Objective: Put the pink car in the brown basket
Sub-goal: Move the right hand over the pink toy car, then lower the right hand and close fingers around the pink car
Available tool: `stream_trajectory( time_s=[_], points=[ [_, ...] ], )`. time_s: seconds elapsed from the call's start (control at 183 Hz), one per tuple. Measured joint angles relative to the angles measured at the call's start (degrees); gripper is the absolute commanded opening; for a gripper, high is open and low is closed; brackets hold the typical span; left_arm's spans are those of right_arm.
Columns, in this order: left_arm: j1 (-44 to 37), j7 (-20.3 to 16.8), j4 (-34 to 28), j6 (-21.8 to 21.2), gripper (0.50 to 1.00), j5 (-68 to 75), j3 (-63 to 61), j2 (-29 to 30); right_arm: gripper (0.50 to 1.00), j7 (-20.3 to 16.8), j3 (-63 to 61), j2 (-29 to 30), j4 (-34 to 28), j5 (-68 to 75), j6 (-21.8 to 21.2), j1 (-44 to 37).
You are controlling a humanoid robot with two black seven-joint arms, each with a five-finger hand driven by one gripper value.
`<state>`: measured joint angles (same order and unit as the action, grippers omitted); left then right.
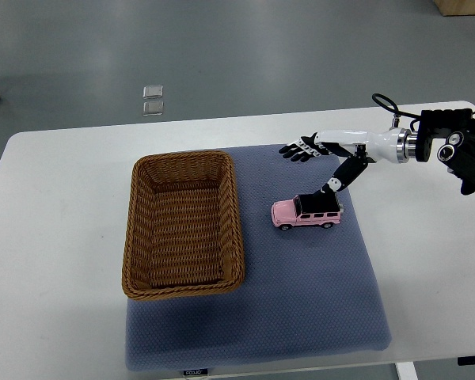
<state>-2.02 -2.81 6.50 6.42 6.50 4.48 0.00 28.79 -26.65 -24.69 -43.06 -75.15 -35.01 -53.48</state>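
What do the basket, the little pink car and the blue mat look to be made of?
Brown basket: woven wicker or rattan, its ribbed weave visible. Pink car: glossy painted body, plastic or die-cast metal; can't tell which. Blue mat: matte, soft-looking fabric or foam.

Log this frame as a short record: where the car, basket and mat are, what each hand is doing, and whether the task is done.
car: pink car on the blue mat, right of the basket
basket: brown basket, holds nothing, on the mat's left part
right hand: right hand open above the car, thumb reaching down toward its roof; contact unclear
left hand: not in view
task state: car not yet in basket
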Motion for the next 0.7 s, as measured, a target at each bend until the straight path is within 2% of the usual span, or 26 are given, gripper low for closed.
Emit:
stream_trajectory(
  time_s=[0.17,0.285,0.701],
  points=[
    [0.0,0.0,0.0,0.0,1.0,0.0,0.0,0.0,0.909,0.3,5.6,-0.6,-0.9,-1.4,0.1,-2.3],
    [0.0,0.0,0.0,0.0,1.0,0.0,-0.1,0.0,0.909,0.4,7.3,-0.6,-1.0,-1.8,1.8,-2.5],
    [0.0,0.0,0.0,0.0,1.0,0.0,-0.1,0.0,0.905,2.0,13.9,0.3,-1.0,-2.0,13.5,-0.7]
  ],
)
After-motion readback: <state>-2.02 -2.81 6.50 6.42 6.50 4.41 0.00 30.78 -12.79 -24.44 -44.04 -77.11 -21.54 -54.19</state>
